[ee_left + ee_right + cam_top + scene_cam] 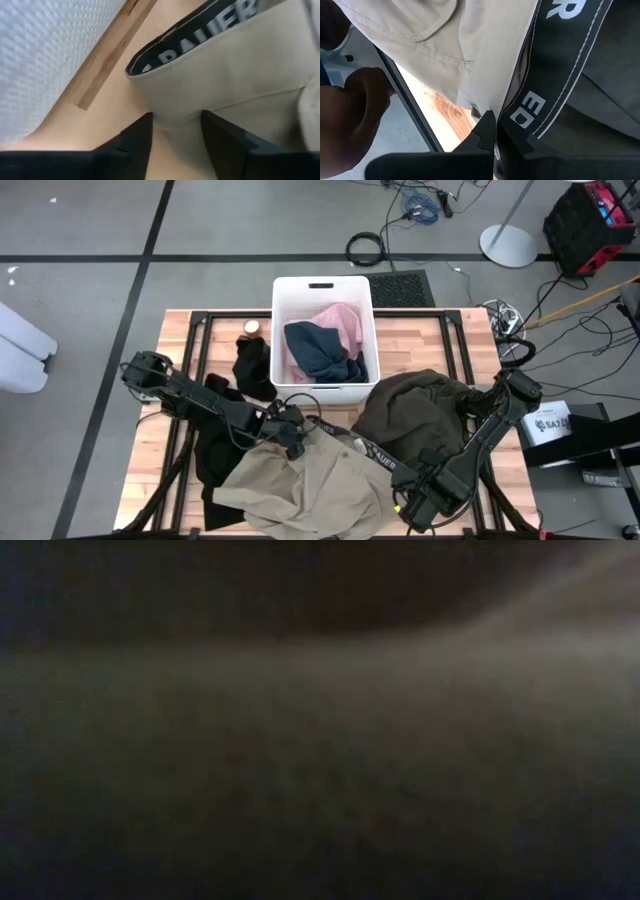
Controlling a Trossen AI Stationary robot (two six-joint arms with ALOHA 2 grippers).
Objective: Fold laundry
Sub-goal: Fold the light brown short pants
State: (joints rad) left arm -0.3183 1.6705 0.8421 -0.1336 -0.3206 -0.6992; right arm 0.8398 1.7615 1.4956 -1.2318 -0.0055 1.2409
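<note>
Beige-tan garment [310,485] overhangs table [180,340] front edge; bin [323,288] behind.

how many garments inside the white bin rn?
2 visible: a navy one at the front-left of the white bin and a pink one behind it toward the right wall. More may lie hidden beneath them.
</note>
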